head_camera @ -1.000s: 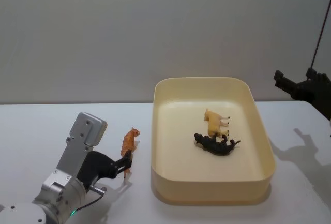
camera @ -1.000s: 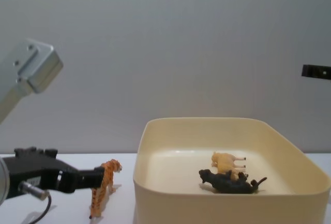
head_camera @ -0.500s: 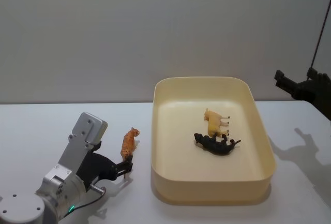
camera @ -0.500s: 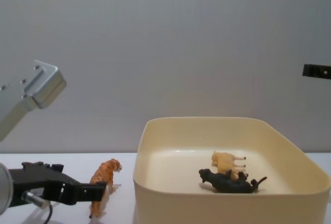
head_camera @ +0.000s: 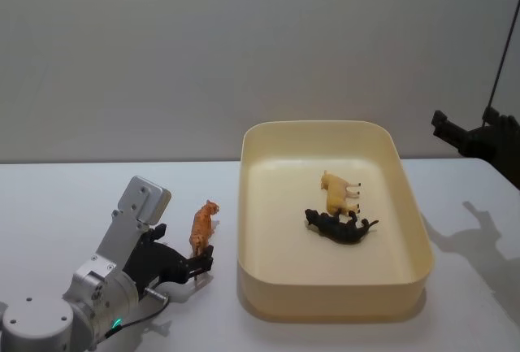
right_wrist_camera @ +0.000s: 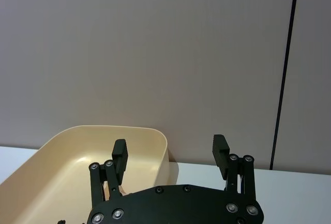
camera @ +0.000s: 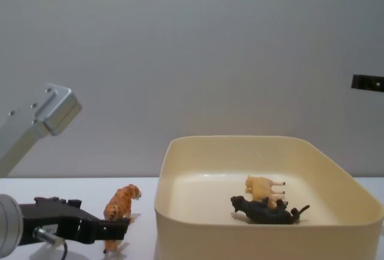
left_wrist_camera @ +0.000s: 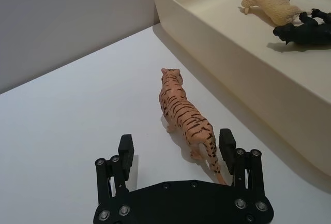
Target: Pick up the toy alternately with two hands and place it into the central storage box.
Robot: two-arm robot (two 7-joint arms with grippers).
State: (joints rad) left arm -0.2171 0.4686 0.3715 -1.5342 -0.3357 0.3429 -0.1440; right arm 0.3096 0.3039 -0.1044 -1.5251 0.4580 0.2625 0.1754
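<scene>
An orange striped tiger toy stands upright on the white table, just left of the central storage box. My left gripper sits low behind it, open. In the left wrist view the tiger's hindquarters lie between the fingers of the left gripper, close to one fingertip. From the chest, the left gripper is low, at the tiger's rear legs. My right gripper hangs open in the air, right of the box, holding nothing.
Inside the box lie a cream animal figure and a black one, touching each other. The box wall runs close along the tiger's side. Bare table spreads to the left of the tiger.
My left gripper has dropped lower toward the table behind the tiger. The tiger and the right arm have not moved.
</scene>
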